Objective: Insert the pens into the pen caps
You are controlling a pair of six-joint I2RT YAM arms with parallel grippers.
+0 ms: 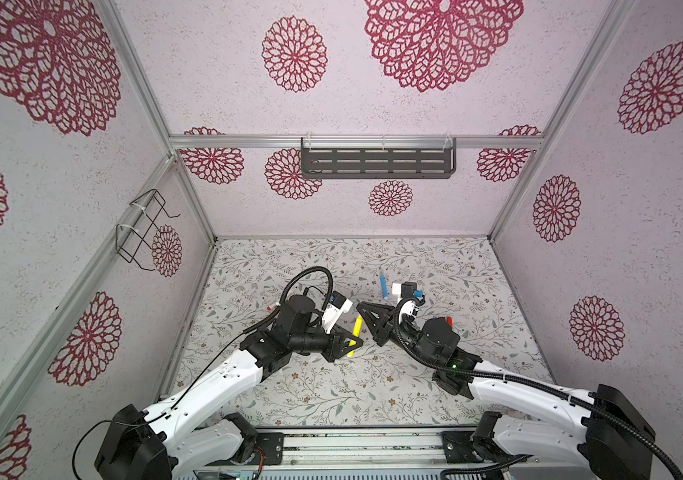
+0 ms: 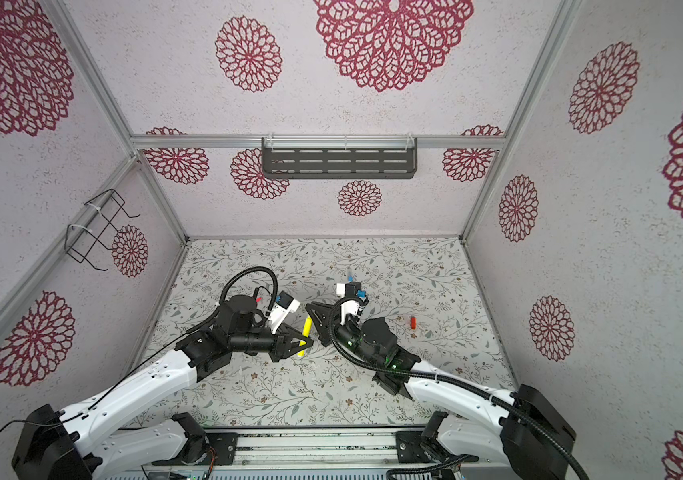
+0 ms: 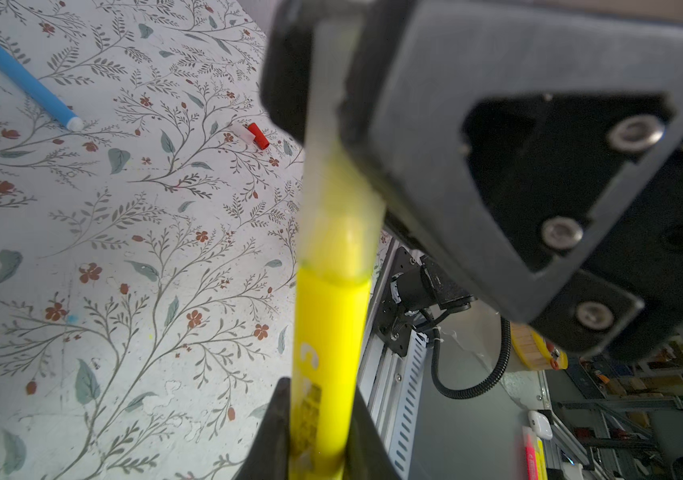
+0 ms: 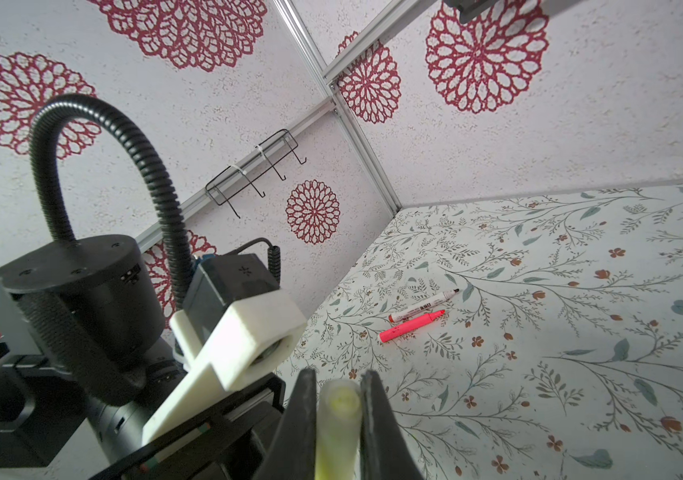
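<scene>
- Far left: a slim pink-red marker pen (image 4: 410, 326) and a white marker pen with red ends (image 4: 425, 306) lie side by side on the floral-patterned tabletop (image 1: 331, 395). Both tips are bare, and both pens are well apart from the arms.
- The left gripper (image 3: 321, 415) is clenched on the lower barrel of a bright yellow marker pen (image 3: 327, 332), which is held up off the table.
- A short translucent plastic cap (image 3: 341, 224) sits over the yellow pen's tip, and its rim meets the barrel.
- The right gripper (image 4: 339, 392) is clamped on that cap and faces the left one across the middle.
- A thin blue marker pen (image 1: 383, 286) lies on the table just beyond the right gripper. It is already capped.
- Right side: a small red plastic cap (image 2: 413, 323) lies just beside a clear cap (image 3: 240, 133).
- Step in hand, as I judge it: pen 2 of 4 is being capped, and the cap looks seated or nearly so.
- The next move probably calls for a short, straight push along the pen's axis. Then 1 gripper lets go and the other lays the pen down.
- After that, the bare pens on the left and the loose caps on the right suit the same split of work.
</scene>
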